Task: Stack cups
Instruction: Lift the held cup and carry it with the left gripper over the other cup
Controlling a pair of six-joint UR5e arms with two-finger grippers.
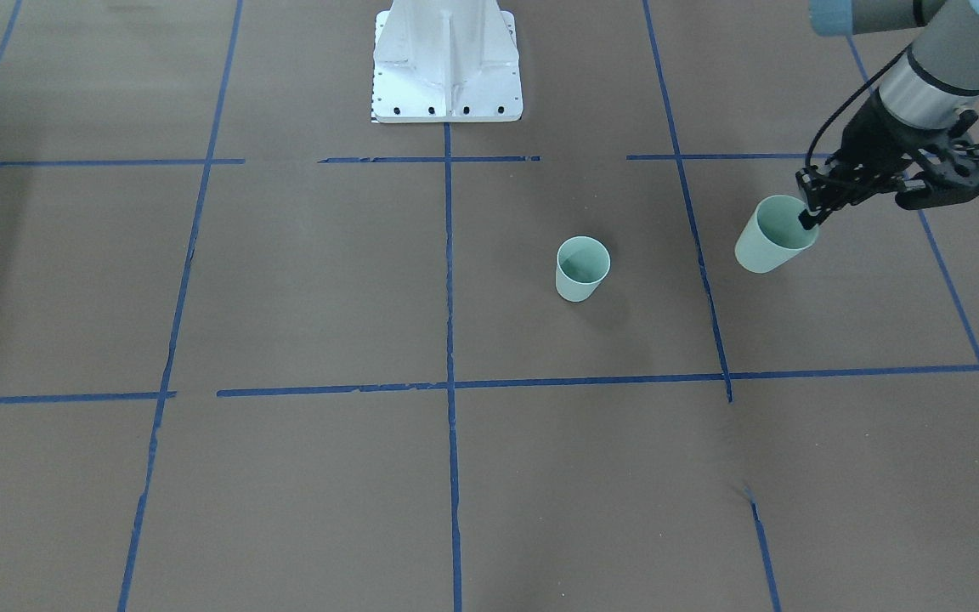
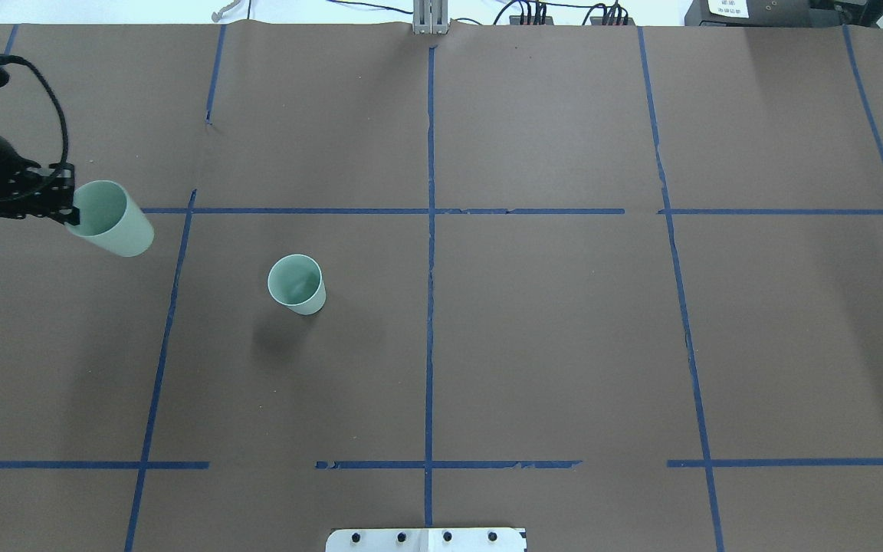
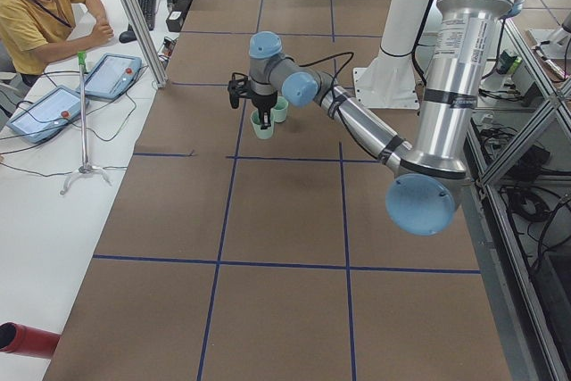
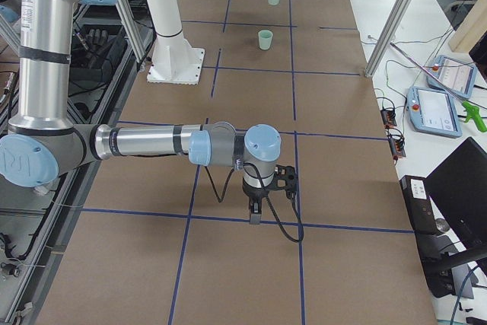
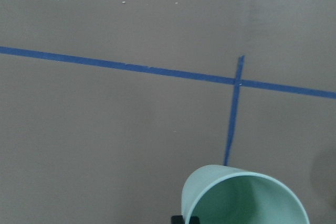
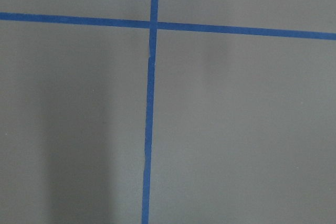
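Two pale mint-green cups are in view. One cup (image 1: 582, 269) (image 2: 297, 284) stands upright on the brown table, a little to the robot's left of the centre line. My left gripper (image 1: 809, 214) (image 2: 71, 212) is shut on the rim of the other cup (image 1: 772, 240) (image 2: 113, 225) and holds it tilted above the table, to the left of the standing cup and apart from it. The held cup's rim fills the bottom of the left wrist view (image 5: 244, 198). My right gripper (image 4: 255, 215) shows only in the exterior right view, low over bare table; I cannot tell whether it is open or shut.
The white robot base (image 1: 447, 64) stands at the table's edge. Blue tape lines (image 2: 430, 230) divide the brown surface into squares. An operator (image 3: 36, 15) sits at a side desk with tablets (image 3: 107, 73) past the table's left end.
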